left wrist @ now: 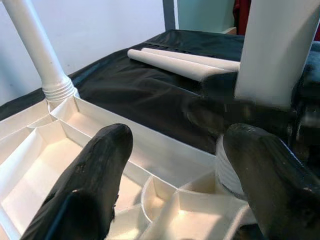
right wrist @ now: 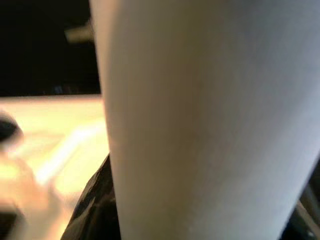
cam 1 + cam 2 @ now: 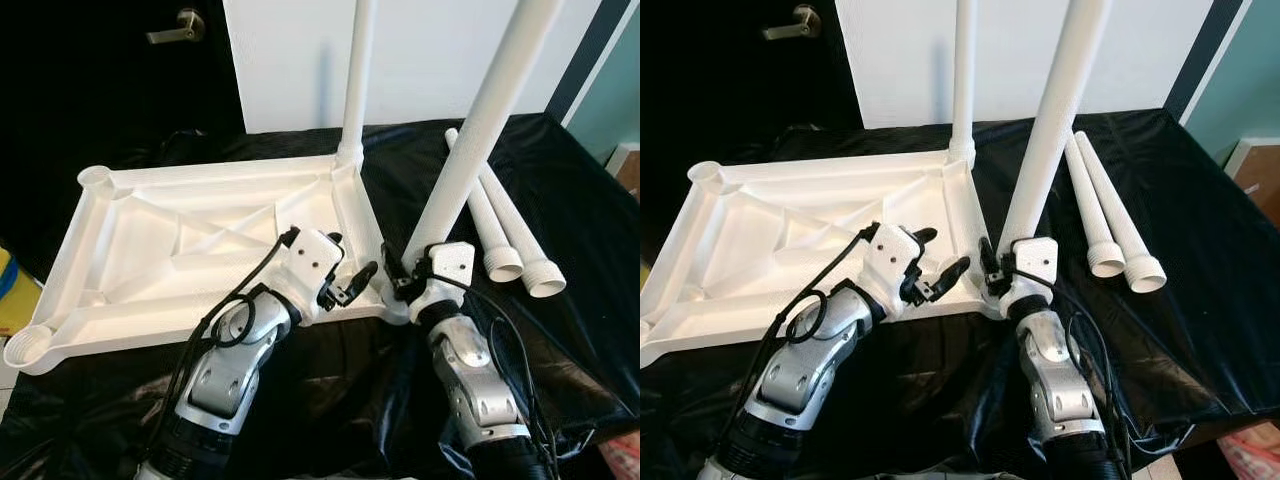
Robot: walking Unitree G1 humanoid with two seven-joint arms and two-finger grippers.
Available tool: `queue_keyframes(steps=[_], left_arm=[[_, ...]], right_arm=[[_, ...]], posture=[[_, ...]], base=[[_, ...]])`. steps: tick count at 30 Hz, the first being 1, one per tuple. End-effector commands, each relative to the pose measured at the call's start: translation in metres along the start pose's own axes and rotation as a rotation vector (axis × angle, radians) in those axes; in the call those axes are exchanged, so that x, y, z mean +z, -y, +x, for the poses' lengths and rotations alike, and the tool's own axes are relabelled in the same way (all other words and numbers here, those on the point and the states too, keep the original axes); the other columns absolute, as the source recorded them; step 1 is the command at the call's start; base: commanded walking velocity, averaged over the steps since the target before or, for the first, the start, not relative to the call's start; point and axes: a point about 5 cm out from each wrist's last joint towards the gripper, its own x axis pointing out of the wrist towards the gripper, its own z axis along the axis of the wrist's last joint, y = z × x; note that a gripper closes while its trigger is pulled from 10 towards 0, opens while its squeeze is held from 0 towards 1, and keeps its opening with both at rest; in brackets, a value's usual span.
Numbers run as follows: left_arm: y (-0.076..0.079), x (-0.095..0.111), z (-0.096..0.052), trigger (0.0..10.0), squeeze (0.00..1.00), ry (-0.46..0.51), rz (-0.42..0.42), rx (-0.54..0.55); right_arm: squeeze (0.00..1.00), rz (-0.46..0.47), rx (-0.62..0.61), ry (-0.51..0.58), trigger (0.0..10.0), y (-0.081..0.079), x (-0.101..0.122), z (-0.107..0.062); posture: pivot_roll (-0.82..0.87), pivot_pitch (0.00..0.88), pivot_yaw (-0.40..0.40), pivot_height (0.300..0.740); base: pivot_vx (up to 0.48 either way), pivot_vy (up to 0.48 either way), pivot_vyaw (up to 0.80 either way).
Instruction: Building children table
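Observation:
A white plastic table top (image 3: 150,250) lies upside down on a black cloth. One white leg (image 3: 357,90) stands upright in its far right corner socket. A second leg (image 3: 480,130) leans slightly over the near right corner, its threaded base at the socket. My right gripper (image 3: 400,270) is shut on that leg's lower end, and the leg (image 2: 200,120) looms close in the right wrist view. My left gripper (image 3: 352,262) hovers open over the table top's near right edge, just left of that leg (image 1: 277,50), with nothing between its fingers (image 1: 95,180).
Two loose legs (image 3: 505,235) lie side by side on the cloth to the right. Open sockets (image 3: 97,178) (image 3: 28,345) sit at the table top's left corners. A dark door with a handle (image 3: 180,25) and a white wall stand behind.

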Motion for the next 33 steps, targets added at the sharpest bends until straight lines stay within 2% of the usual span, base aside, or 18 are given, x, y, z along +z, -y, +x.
queue_keyframes(steps=[1,2,5,10,12,13,16,17,18,19,23,24,26,28,29,30,31,33], left_arm=[[-0.001,0.004,-0.001,10.0,0.0,0.01,-0.003,0.005],[-0.001,0.004,-0.001,10.0,0.0,0.01,-0.003,0.005],[-0.014,0.016,0.001,10.0,0.0,0.051,0.001,0.005],[-0.018,0.021,0.003,10.0,0.0,0.065,0.009,-0.002],[-0.023,0.031,0.005,10.0,0.0,0.109,0.001,-0.026],[-0.023,0.031,0.005,10.0,0.0,0.109,0.001,-0.026],[-0.024,0.04,0.005,10.0,0.0,0.15,-0.061,-0.082],[-0.023,0.043,0.005,10.0,0.18,0.164,-0.091,-0.12],[-0.023,0.043,0.005,10.0,0.18,0.164,-0.091,-0.12],[-0.021,0.047,0.004,10.0,1.0,0.184,-0.118,-0.171],[-0.017,0.053,0.004,10.0,1.0,0.211,-0.148,-0.25],[-0.012,0.058,0.004,10.0,1.0,0.225,-0.148,-0.312],[-0.012,0.058,0.004,10.0,1.0,0.225,-0.148,-0.312],[-0.009,0.062,0.004,10.0,1.0,0.234,-0.147,-0.358],[-0.005,0.066,0.003,10.0,0.0,0.242,-0.145,-0.421],[-0.005,0.066,0.003,10.0,0.0,0.242,-0.145,-0.421],[-0.002,0.072,0.001,10.0,0.0,0.261,-0.164,-0.495],[-0.002,0.072,0.001,10.0,0.0,0.261,-0.164,-0.495]], right_arm=[[0.0,0.006,0.005,0.054,10.0,-0.002,0.013,0.004],[0.0,0.006,0.005,0.054,10.0,-0.002,0.013,0.004],[0.0,0.012,-0.016,0.116,10.0,0.006,0.037,0.017],[0.0,0.017,-0.025,0.125,10.0,0.007,0.043,0.019],[0.0,-0.054,-0.002,0.047,10.0,0.011,0.037,0.021],[0.0,-0.054,-0.002,0.047,10.0,0.011,0.037,0.021],[0.0,-0.121,0.026,-0.051,10.0,0.02,0.03,0.024],[0.0,-0.151,0.057,-0.08,10.0,0.024,0.03,0.026],[0.0,-0.151,0.057,-0.08,10.0,0.024,0.03,0.026],[0.0,-0.172,0.09,-0.103,10.0,0.028,0.03,0.028],[0.0,-0.201,0.153,-0.138,10.0,0.033,0.031,0.031],[0.0,-0.223,0.199,-0.159,10.0,0.035,0.031,0.032],[0.0,-0.223,0.199,-0.159,10.0,0.035,0.031,0.032],[0.0,-0.247,0.236,-0.17,10.0,0.036,0.031,0.033],[0.0,-0.288,0.319,-0.185,10.0,0.037,0.032,0.034],[0.0,-0.288,0.319,-0.185,10.0,0.037,0.032,0.034],[0.0,-0.314,0.424,-0.205,10.0,0.037,0.034,0.034],[0.0,-0.314,0.424,-0.205,10.0,0.037,0.034,0.034]], posture=[[-0.02,0.055,-0.011,0.74],[-0.02,0.055,-0.011,0.74],[-0.03,0.046,-0.015,0.74],[-0.03,0.045,-0.019,0.74],[-0.03,0.043,-0.022,0.74],[-0.03,0.043,-0.022,0.74],[-0.03,0.04,-0.021,0.74],[-0.03,0.039,-0.021,0.74],[-0.03,0.039,-0.021,0.74],[-0.03,0.035,-0.019,0.74],[-0.03,0.033,-0.02,0.74],[-0.03,0.029,-0.02,0.74],[-0.03,0.029,-0.02,0.74],[-0.03,0.026,-0.019,0.74],[-0.03,0.023,-0.016,0.74],[-0.03,0.023,-0.016,0.74],[-0.03,0.02,-0.016,0.74],[-0.03,0.02,-0.016,0.74]], base=[[0.0,0.0,0.0],[0.0,0.0,0.0],[0.0,0.0,0.0],[0.0,0.0,0.0],[0.0,0.0,0.0],[0.0,0.0,0.0],[0.0,0.0,0.0],[0.0,0.0,0.0],[0.0,0.0,0.0],[0.0,0.0,0.0],[0.0,0.0,0.0],[0.0,0.0,0.0],[0.0,0.0,0.0],[0.0,0.0,0.0],[0.0,0.0,0.0],[0.0,0.0,0.0],[0.0,0.0,0.0],[0.0,0.0,0.0]])
